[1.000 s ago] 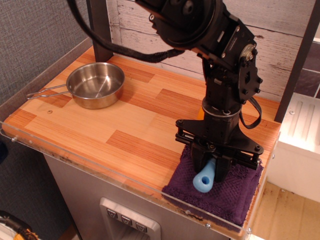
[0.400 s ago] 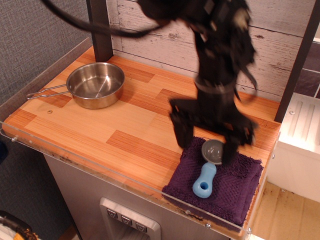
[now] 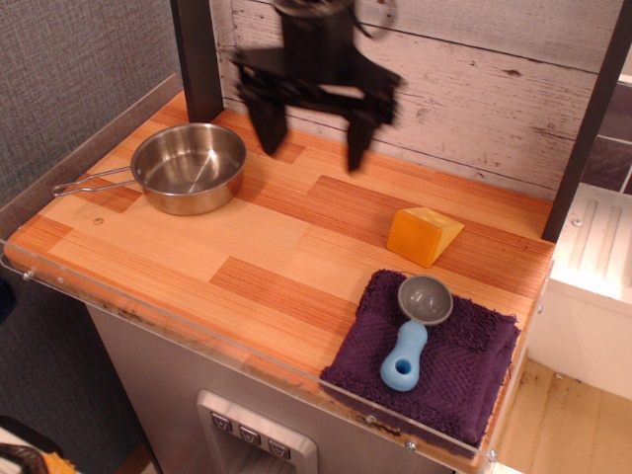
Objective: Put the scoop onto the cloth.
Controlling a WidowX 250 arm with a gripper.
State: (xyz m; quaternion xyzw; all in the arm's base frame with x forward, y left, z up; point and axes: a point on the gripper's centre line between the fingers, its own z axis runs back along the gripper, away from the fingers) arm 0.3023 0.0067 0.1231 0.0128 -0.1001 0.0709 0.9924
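Note:
The scoop (image 3: pixel 412 331), with a light-blue handle and a round grey bowl, lies on the dark purple cloth (image 3: pixel 464 365) at the table's front right corner. Its handle points toward the front edge. My gripper (image 3: pixel 311 138) is open and empty, blurred by motion, high above the back middle of the table, far from the scoop and up-left of it.
A steel pan with a wire handle (image 3: pixel 188 168) sits at the back left. A yellow-orange wedge block (image 3: pixel 423 235) rests just behind the cloth. A dark post (image 3: pixel 197 59) stands at the back left and another at the right edge (image 3: pixel 588 118).
My gripper let go of the scoop, opened, and rose away up and to the left toward the back wall. The scoop stays on the cloth. The wedge block is now uncovered.

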